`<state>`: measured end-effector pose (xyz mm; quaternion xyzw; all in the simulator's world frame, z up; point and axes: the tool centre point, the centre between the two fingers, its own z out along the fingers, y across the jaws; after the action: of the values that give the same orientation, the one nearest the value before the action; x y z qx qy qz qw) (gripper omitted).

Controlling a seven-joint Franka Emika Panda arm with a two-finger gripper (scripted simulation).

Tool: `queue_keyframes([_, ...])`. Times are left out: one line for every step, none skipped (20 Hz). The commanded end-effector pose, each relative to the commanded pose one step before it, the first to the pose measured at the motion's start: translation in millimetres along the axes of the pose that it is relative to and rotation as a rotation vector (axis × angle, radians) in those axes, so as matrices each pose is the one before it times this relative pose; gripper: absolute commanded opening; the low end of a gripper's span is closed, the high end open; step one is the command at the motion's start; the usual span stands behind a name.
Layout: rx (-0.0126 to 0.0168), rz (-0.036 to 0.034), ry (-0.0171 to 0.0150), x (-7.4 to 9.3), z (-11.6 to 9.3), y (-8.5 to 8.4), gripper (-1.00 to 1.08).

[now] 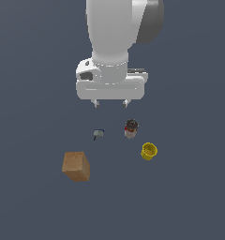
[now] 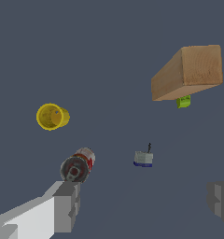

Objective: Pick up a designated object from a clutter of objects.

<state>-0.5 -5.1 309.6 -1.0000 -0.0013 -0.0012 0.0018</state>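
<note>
Above the dark counter (image 1: 189, 197), your end effector (image 1: 111, 103) hangs on the white arm (image 1: 114, 33), its 2 fingers spread wide and holding nothing. From the wrist view you see both grey fingertips (image 2: 67, 205) far apart at the frame's edges, with bare surface between them.

Nearest to the end effector is the small dark-topped can (image 1: 131, 128), white and red on its side, standing just below the finger on the exterior view's right. In the wrist view that can (image 2: 77, 165) sits close beside 1 fingertip, without touching it.

Near the can, toward the exterior view's left, you find the tiny grey-blue item (image 1: 98, 134), roughly under the other finger. The wrist view shows it (image 2: 143, 158) with a thin dark stalk on top.

Farther out, on the exterior view's right, the small yellow cup (image 1: 149, 151) lies apart from the can, its open mouth facing the wrist camera (image 2: 51, 116).

Your target, the light brown wood-grained cube (image 1: 76, 166), rests on the counter well apart from the end effector, toward the exterior view's lower left, touching none of the other objects. In the wrist view a small green piece (image 2: 183, 101) shows at the cube's (image 2: 188, 72) edge.
</note>
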Motion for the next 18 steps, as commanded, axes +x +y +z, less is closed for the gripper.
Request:
queue_keyframes([0.00000,0.00000,0.00000,0.00,0.00,0.01,1.00])
queue_keyframes([0.00000,0.00000,0.00000,0.14,0.01,0.01,1.00])
queue_keyframes([0.00165,-0.00146,0.00116,0.06,-0.58,-0.25,1.00])
queue_keyframes([0.00207,-0.00179,0.00144,0.23,-0.71,-0.29,1.00])
queue_keyframes([0.00285,-0.00245,0.00199,0.29,-1.00,-0.43,1.00])
queue_keyframes([0.00367,-0.00314,0.00259,0.27,-1.32,-0.62,1.00])
queue_keyframes([0.00340,-0.00288,0.00242,0.11,-1.28,-0.68,1.00])
queue_keyframes([0.00267,-0.00222,0.00191,-0.09,-1.07,-0.64,1.00])
queue_keyframes([0.00188,-0.00151,0.00135,-0.26,-0.82,-0.58,1.00])
queue_keyframes([0.00095,-0.00072,0.00069,-0.35,-0.50,-0.45,1.00])
queue_keyframes([0.00000,0.00000,0.00000,-0.24,-0.10,-0.23,1.00])
queue_keyframes([0.00000,0.00000,0.00000,-0.08,0.00,0.02,1.00])
queue_keyframes([-0.00047,0.00038,-0.00033,0.36,0.31,0.37,1.00])
queue_keyframes([0.00000,0.00000,0.00000,0.69,0.27,0.62,1.00])
queue_keyframes([-0.00052,-0.00002,-0.00045,1.28,0.67,0.76,1.00])
queue_keyframes([0.00000,0.00000,0.00000,1.57,0.59,1.25,1.00])
queue_keyframes([0.00003,-0.00068,-0.00009,2.00,0.79,1.20,1.00])
queue_keyframes([0.00002,-0.00068,-0.00009,2.36,0.95,1.51,1.00])
